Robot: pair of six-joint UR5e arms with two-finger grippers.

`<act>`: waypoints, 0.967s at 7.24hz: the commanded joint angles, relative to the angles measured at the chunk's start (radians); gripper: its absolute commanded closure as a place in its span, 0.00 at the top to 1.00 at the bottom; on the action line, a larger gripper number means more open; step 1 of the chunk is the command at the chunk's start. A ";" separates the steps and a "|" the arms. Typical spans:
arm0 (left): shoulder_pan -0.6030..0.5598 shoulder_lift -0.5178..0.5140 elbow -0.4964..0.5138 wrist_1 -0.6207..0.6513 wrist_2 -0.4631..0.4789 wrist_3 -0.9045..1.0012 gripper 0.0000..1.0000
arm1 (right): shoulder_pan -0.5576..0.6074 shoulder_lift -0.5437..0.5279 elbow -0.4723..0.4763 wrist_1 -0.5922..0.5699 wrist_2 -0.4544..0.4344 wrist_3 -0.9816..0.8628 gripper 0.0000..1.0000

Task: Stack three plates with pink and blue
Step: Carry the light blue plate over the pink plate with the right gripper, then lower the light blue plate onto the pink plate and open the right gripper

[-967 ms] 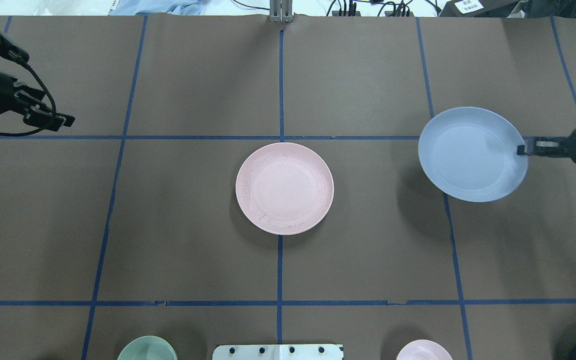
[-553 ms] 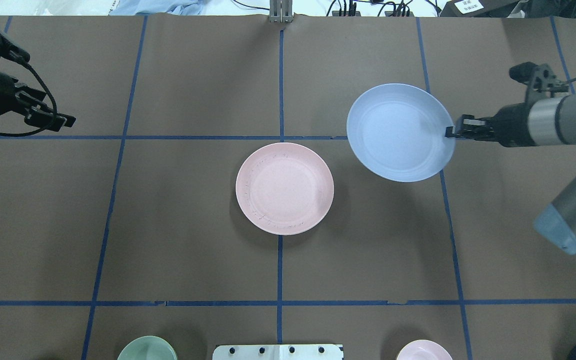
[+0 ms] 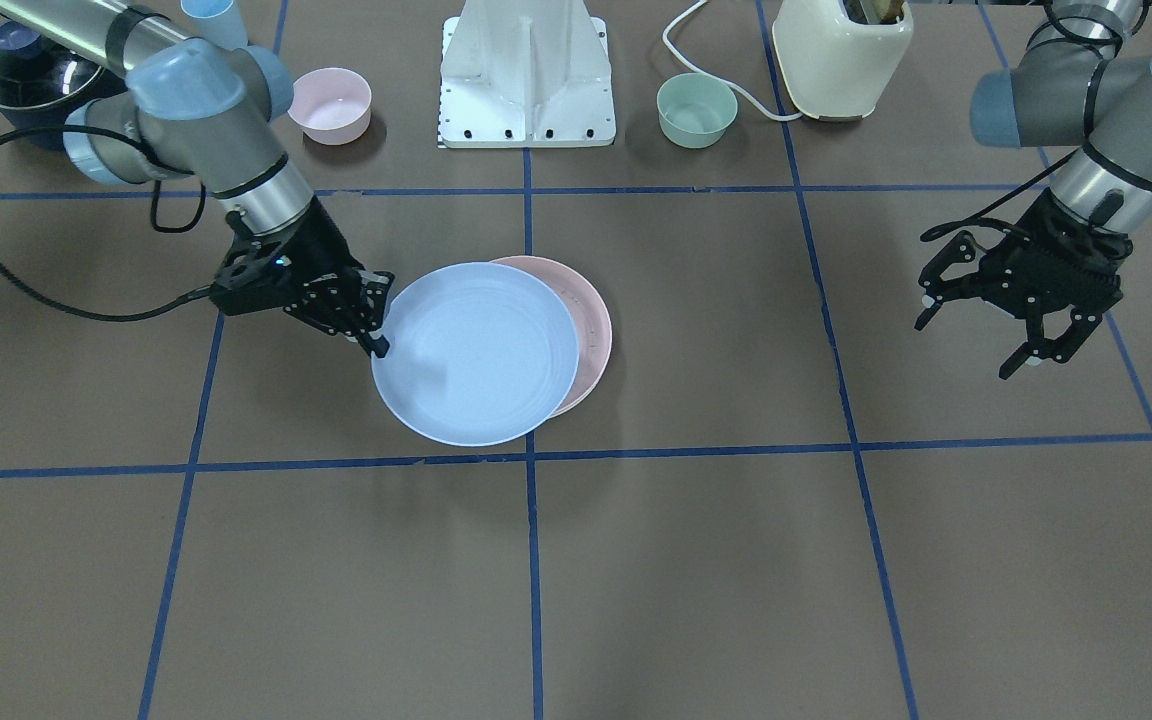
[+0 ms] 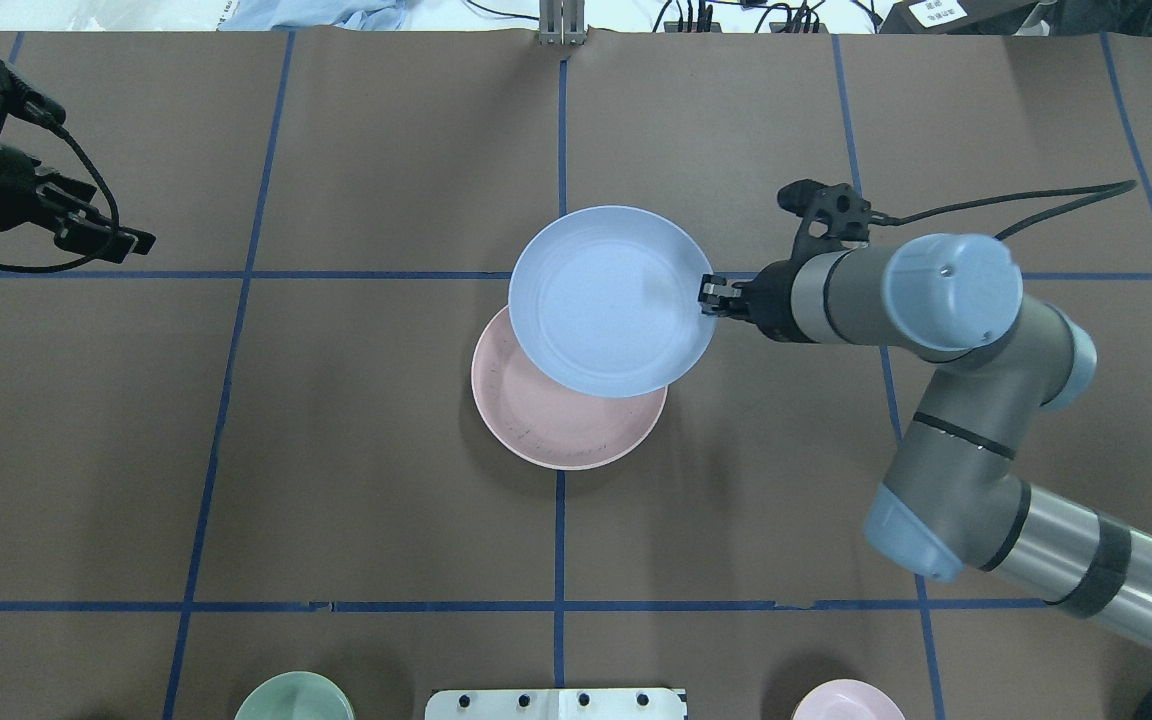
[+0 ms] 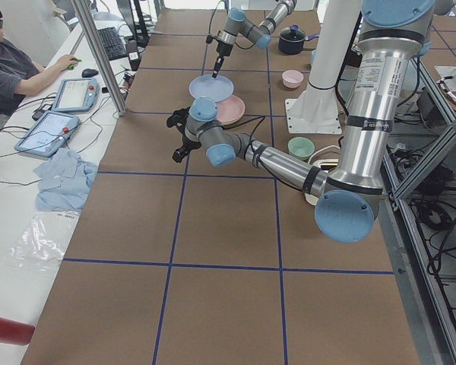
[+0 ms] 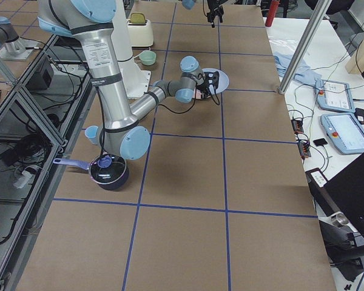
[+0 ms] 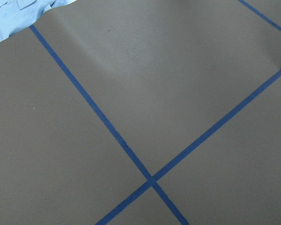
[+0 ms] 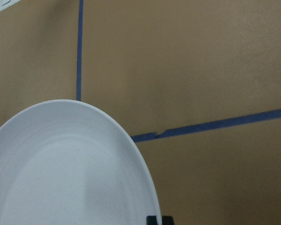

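The right gripper (image 4: 709,296) is clamping its two fingers together on the rim of the light blue round shallow plastic plate (image 4: 606,300), gripping the edge that faces its own arm. That plate is overlapping the pastel pink round shallow plate (image 4: 564,428), covering its far part in the overhead view; whether the two are touching cannot be told. The pink one is lying flat on the brown paper-covered table (image 4: 386,450) on one blue tape line (image 4: 558,530), just short of a crossing. The left gripper (image 3: 1026,335) is hanging well apart from both plates, its fingers spread and gripping nothing.
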 commanded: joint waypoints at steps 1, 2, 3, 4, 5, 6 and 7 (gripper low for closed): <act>0.001 -0.004 0.002 0.000 0.000 -0.014 1.00 | -0.092 0.035 -0.003 -0.069 -0.086 0.021 0.00; 0.001 -0.005 0.003 0.000 0.000 -0.014 1.00 | -0.100 0.033 -0.006 -0.077 -0.086 0.021 0.00; 0.001 -0.005 0.003 0.000 0.001 -0.014 1.00 | -0.101 0.035 -0.006 -0.075 -0.086 0.021 0.00; 0.001 -0.005 0.003 0.000 0.001 -0.014 1.00 | -0.107 0.033 -0.009 -0.077 -0.088 0.023 0.41; 0.001 -0.005 0.003 0.000 0.001 -0.014 1.00 | -0.129 0.030 -0.009 -0.077 -0.135 0.021 0.99; 0.001 -0.005 0.003 0.000 0.000 -0.014 1.00 | -0.133 0.036 -0.003 -0.121 -0.153 0.021 1.00; 0.001 -0.004 0.003 0.000 0.000 -0.014 1.00 | -0.132 0.065 0.003 -0.200 -0.154 0.021 1.00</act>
